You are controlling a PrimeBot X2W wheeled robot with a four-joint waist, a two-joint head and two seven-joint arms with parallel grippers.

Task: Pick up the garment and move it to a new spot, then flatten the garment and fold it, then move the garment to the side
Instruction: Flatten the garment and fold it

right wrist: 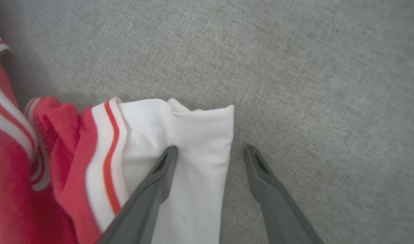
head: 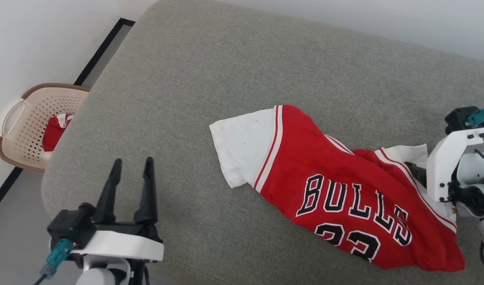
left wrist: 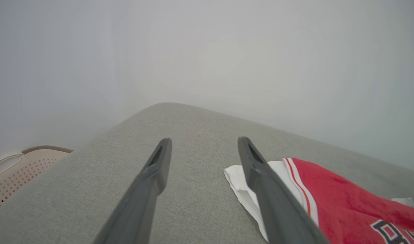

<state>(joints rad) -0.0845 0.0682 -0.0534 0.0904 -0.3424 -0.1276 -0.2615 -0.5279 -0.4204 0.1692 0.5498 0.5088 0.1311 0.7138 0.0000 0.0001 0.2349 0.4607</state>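
The grey fabric cushion (head: pixel 226 71) carried the Bulls jersey (head: pixel 336 178) at its right, lettering up, lying diagonally, near-right hem to far-left. The left gripper (head: pixel 133 160) gaped empty. The right gripper (right wrist: pixel 211 149) gaped astride a white sleeve (right wrist: pixel 196 142). A laundry basket (head: pixel 20 118) stood far left.

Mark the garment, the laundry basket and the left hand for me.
garment (head: pixel 301 158): head view, red body above the lettering.
laundry basket (head: pixel 30 118): head view, perforated inner wall.
left hand (head: pixel 133 162): head view, midway between its fingertips.
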